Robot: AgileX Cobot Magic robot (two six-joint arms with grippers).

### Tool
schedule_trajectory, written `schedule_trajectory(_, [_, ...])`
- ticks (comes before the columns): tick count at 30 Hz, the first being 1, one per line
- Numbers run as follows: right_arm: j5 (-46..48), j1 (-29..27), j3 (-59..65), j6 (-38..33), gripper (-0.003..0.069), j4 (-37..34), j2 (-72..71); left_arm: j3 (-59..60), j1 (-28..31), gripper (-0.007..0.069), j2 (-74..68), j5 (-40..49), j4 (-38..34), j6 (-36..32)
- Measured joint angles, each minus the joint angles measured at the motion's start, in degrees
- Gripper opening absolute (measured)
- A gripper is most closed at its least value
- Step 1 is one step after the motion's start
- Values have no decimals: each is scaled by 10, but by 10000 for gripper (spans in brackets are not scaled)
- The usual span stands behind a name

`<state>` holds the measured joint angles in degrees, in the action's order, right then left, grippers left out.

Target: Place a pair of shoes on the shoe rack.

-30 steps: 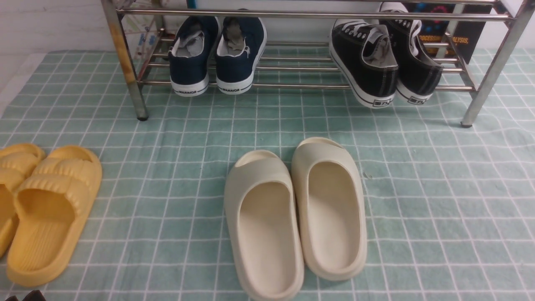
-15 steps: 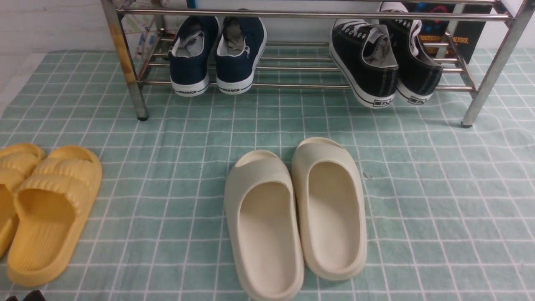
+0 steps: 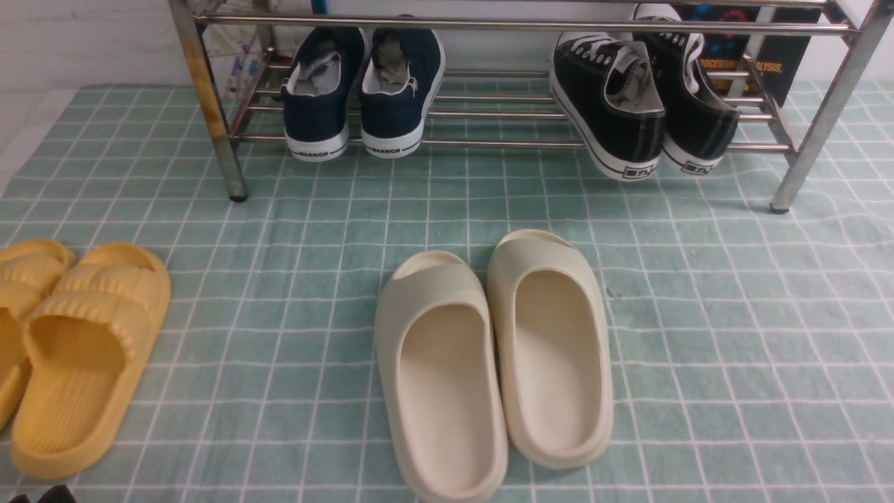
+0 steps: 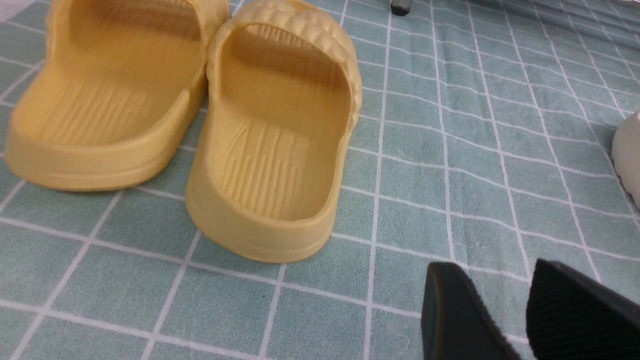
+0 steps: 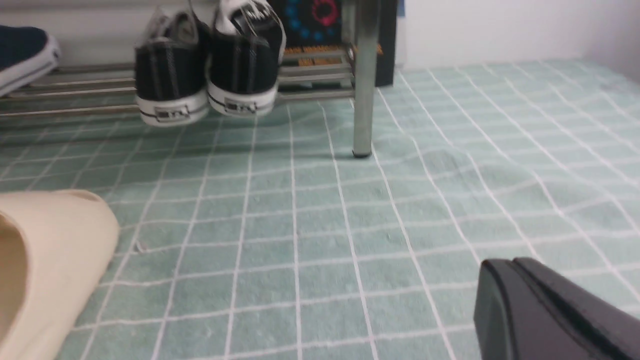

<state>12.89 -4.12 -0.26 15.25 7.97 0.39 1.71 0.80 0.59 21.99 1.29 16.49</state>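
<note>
Sneakers, black canvas, one pair (image 3: 646, 105): on the lower rods of the chrome shoe rack (image 3: 503, 26), robot's right end, toes inward, heels toward the camera and overhanging the front rod; the left one sits askew, heel dipping lowest. Judged placed; task looks complete.

Navy WARRIOR slip-ons (image 3: 363, 91): same tier, left end, well apart from the black pair.

Cream slides (image 3: 492, 363): on the green checked cloth (image 3: 733, 349), centre, side by side, untouched.

Yellow slides (image 4: 200, 120): on the cloth, far left, just ahead of the left wrist camera.

Left gripper (image 4: 525, 310): low over the cloth, fingers parted, nothing between them.

Right gripper (image 5: 515, 300): fingers pressed together, empty, well clear of the rack, still moving, probably after release.
</note>
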Motion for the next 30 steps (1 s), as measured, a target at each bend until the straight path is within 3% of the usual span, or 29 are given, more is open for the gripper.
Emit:
schedule_trajectory(10, [79, -9, 15, -22, -5, -7, -10, 0, 0, 239, 0, 0, 0, 0])
schedule_trajectory(30, [89, -9, 13, -37, -1, -17, -10, 0, 0, 239, 0, 0, 0, 0])
